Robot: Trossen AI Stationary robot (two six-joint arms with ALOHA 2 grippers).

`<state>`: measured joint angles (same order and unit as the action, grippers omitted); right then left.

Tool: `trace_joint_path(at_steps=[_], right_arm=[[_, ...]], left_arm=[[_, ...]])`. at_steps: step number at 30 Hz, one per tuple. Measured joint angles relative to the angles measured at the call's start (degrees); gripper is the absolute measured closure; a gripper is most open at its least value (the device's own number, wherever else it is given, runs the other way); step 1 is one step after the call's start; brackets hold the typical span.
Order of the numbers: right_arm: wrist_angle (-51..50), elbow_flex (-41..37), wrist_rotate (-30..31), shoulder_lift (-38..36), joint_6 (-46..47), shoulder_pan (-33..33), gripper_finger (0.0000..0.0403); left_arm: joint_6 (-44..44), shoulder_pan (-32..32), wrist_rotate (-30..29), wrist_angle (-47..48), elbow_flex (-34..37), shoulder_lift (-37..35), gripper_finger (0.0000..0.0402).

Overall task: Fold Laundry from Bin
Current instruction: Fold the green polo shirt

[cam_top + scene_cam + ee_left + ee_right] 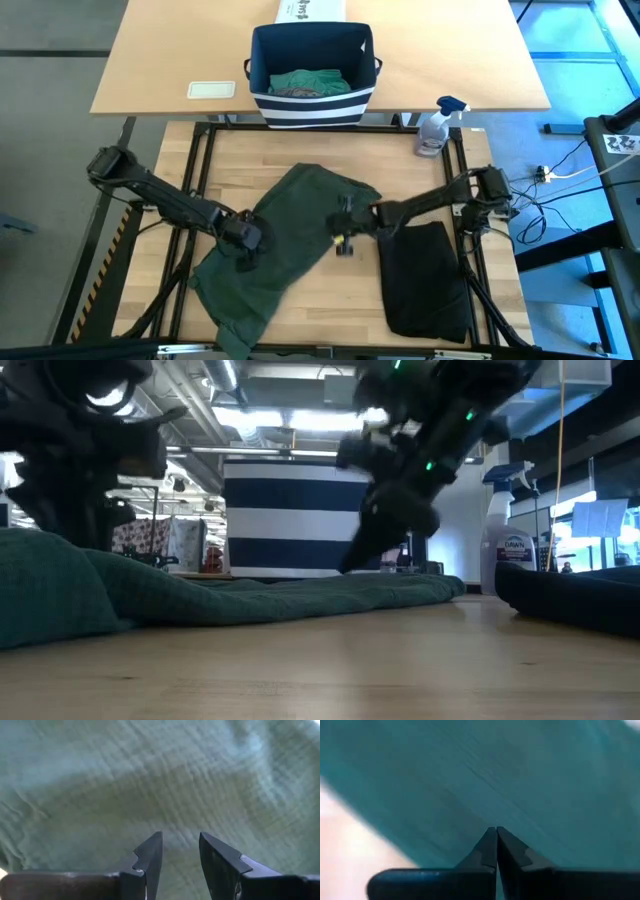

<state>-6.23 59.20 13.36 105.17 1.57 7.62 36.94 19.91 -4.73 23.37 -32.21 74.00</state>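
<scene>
A dark green garment (290, 250) lies spread on the wooden table, rumpled at its near left corner. My left gripper (180, 840) is open and hovers close over the garment's left part (245, 240), pointing steeply down. My right gripper (496, 831) is shut, slanting down at the garment's right part (345, 228). In the low view its tips (350, 565) stand just at the cloth's top. The navy striped bin (312, 100) stands on the far table with teal-green laundry (308, 82) inside. My left gripper shows green cloth (180, 795) filling the view beyond its parted fingers, and nothing sits between them; whether the tips touch it I cannot tell. My right gripper's shut fingertips (490, 842) point slanting down at the green cloth; whether they touch it I cannot tell.
A folded black garment (425, 280) lies on the table's right near part, beside my right arm. A spray bottle (437, 125) stands at the far right corner. Behind the bin is a white printed box (310, 10), and a white pad (211, 90) lies left of the bin.
</scene>
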Motion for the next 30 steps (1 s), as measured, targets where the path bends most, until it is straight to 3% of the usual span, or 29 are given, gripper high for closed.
trace_joint_path(at_steps=[8,14,20,30], right_arm=[[-8.97,-0.02,-2.41,0.00,4.58,-10.53,0.0400],[-10.22,-0.02,-3.77,-0.02,2.76,-16.81,0.0400],[-10.28,-0.02,-5.94,-0.02,1.01,-22.02,0.0400],[-10.14,-0.02,-4.28,-0.07,-2.23,-31.26,0.0400]], left_arm=[[1.91,0.82,4.57,-2.16,0.00,5.60,0.0278],[0.85,1.28,6.38,-10.42,-0.09,8.59,0.0278],[-2.83,0.84,6.42,-17.61,0.00,10.19,0.0278],[-6.70,-1.93,2.29,-18.07,0.00,10.51,0.0278]])
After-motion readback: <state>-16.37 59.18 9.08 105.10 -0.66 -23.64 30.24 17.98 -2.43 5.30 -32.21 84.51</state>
